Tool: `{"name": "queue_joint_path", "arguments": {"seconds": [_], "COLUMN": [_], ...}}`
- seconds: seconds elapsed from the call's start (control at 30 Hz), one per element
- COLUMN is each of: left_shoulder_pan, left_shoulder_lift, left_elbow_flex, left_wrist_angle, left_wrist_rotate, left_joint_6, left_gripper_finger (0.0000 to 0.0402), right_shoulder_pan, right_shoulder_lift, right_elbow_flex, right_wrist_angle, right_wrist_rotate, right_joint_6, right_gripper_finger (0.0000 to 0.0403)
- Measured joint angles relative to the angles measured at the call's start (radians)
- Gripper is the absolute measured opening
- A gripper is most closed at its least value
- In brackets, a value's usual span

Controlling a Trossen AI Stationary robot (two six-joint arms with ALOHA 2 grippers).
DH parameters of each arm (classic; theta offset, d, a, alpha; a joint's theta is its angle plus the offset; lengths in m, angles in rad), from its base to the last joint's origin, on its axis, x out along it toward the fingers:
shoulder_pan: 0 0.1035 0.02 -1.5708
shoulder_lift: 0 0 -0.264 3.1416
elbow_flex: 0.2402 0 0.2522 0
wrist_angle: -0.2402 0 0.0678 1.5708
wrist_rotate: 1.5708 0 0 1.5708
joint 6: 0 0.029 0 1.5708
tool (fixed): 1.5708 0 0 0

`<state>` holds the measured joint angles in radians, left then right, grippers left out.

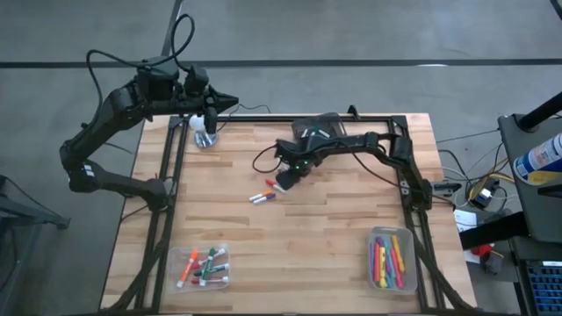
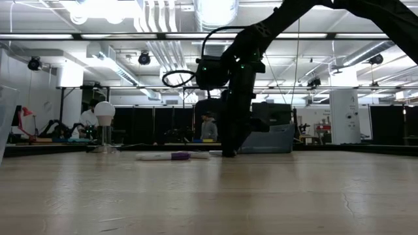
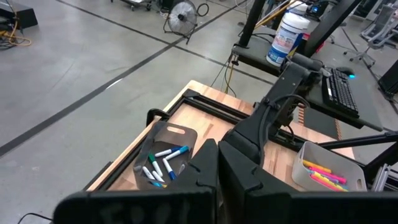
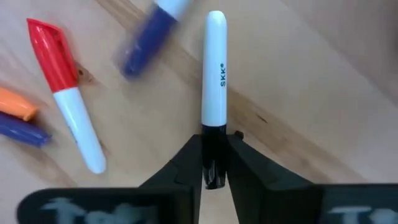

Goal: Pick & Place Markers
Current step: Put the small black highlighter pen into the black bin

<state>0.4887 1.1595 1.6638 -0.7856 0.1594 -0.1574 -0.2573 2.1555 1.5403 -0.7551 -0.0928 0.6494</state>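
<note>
My right gripper is low over the middle of the table, shut on a white marker with a black cap. A few loose markers lie flat on the wood just to its left: a red-capped one, a blue one, an orange one and a purple one. In the low view a white marker with a purple cap lies beside the gripper. My left gripper waits, shut, raised at the far-left corner. My right gripper pinches the marker by its black cap end between the two fingers. The fingers point almost straight down and lie across the marker. The white body sticks out to one side of the fingertips. Whether it is off the wood I cannot tell.
A clear tray with several markers sits at the near-left corner, and another at the near-right. A dark bin with blue markers lies at the far middle, under the right arm. A white ball on a metal base stands far left.
</note>
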Motion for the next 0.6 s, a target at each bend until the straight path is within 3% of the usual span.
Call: {"name": "queue_joint_path", "arguments": {"seconds": [0.3, 0.6], "left_shoulder_pan": [0.000, 0.000], "left_shoulder_lift": [0.000, 0.000], "left_elbow_flex": [0.000, 0.000], "left_wrist_angle": [0.000, 0.000], "left_wrist_rotate": [0.000, 0.000], "left_joint_6": [0.001, 0.001], "left_gripper_finger": [0.0007, 0.0007], "right_shoulder_pan": [0.013, 0.014], "right_shoulder_lift": [-0.001, -0.037], "right_elbow_flex": [0.001, 0.158], "right_wrist_angle": [-0.027, -0.061], "right_wrist_rotate": [-0.099, -0.088], "right_joint_6": [-0.010, -0.035], "right_gripper_finger": [0.0034, 0.0031]}}
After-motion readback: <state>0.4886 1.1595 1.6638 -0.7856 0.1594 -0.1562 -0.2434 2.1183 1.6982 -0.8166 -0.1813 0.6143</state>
